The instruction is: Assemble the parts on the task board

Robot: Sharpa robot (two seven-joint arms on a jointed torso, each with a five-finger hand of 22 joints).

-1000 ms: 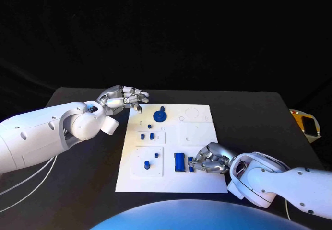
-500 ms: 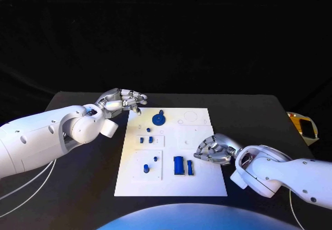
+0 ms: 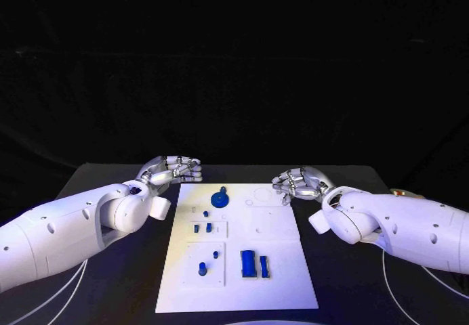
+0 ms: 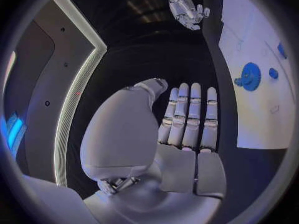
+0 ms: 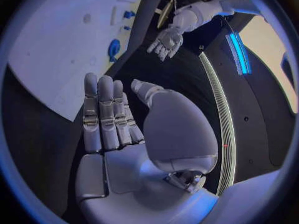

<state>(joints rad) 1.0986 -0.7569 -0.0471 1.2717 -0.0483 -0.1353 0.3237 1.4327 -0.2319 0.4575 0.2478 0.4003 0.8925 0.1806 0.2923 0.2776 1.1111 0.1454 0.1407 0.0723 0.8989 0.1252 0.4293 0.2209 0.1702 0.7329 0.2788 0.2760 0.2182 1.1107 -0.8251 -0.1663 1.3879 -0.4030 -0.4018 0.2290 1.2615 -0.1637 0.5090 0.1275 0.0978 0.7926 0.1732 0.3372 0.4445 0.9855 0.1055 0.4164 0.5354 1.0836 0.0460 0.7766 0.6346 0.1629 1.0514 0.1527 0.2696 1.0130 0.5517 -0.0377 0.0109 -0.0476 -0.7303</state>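
The matte black table [image 3: 117,271] carried the flat white rectangular task board [image 3: 283,271] in its middle; the table's near edge was cut off by the frame. The left silver metal hand [image 3: 172,169] hovered above the table just beside the board's far left corner, and the right silver metal hand [image 3: 301,183] hovered over the board's far right corner. Both held nothing. In the wrist views each hand had its fingers straight and pressed side by side, the thumb a little apart. In the head view the palms were hidden.

On the board, a round blue gear-like part [image 3: 221,198] lay near the far edge. A blue rectangular block [image 3: 248,263] and a thinner blue bar [image 3: 263,265] lay side by side near the front. Small blue pegs [image 3: 202,228] sat in the left panels; their exact shapes were too small to tell.
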